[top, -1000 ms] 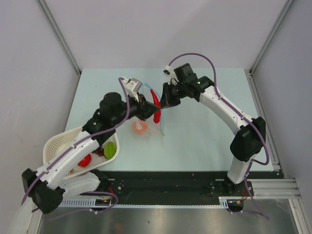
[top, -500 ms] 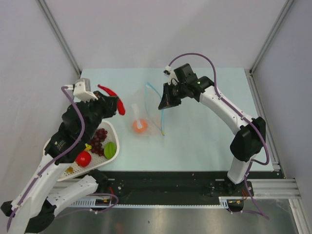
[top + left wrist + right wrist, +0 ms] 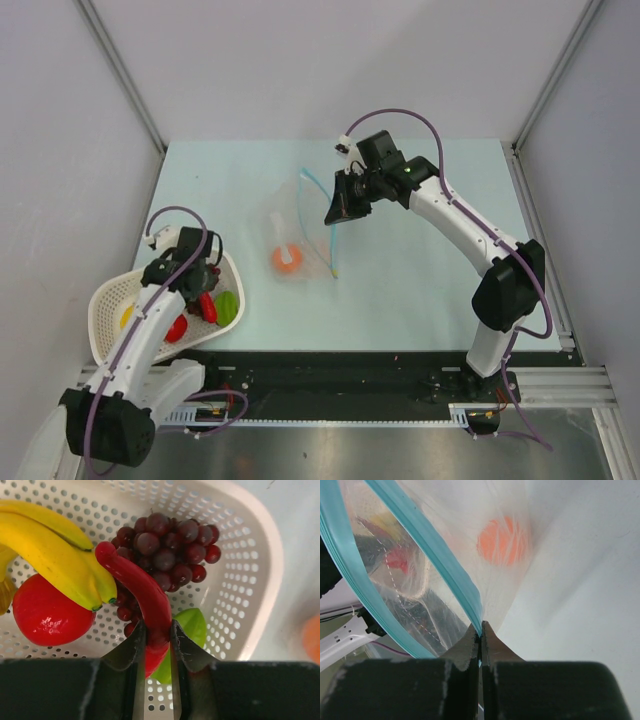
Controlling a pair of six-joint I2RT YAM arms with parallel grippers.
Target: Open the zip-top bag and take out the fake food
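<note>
Pale blue-green counter (image 3: 420,290) between grey walls carries everything we see. Nearest, at 8 o'clock on it, the left tool (image 3: 157,630) hangs over the white mesh basket (image 3: 260,580). Its fingers are clamped on one end of a long red piece (image 3: 140,585), whose axis runs from 11 to 5 o'clock in the wrist view. That piece crosses over the grape bunch (image 3: 170,545), beside the banana (image 3: 55,545), the red round piece (image 3: 50,610) and the green oval (image 3: 192,625). We cannot tell whether it rests on them.

Farther in, the zip-top bag (image 3: 300,235) lies near the middle with the orange ball (image 3: 287,258) inside. The ball sits at 2 o'clock from the left tool, well apart. Farthest, the right tool (image 3: 335,213) is pinched tight on the teal zip strip (image 3: 435,555), lifting the mouth; the ball lies at 7 o'clock from it. We judge the left arm must fetch the ball once it lets go.

Red and yellow blurs show through the plastic; whether they are inside the bag, we cannot say.
</note>
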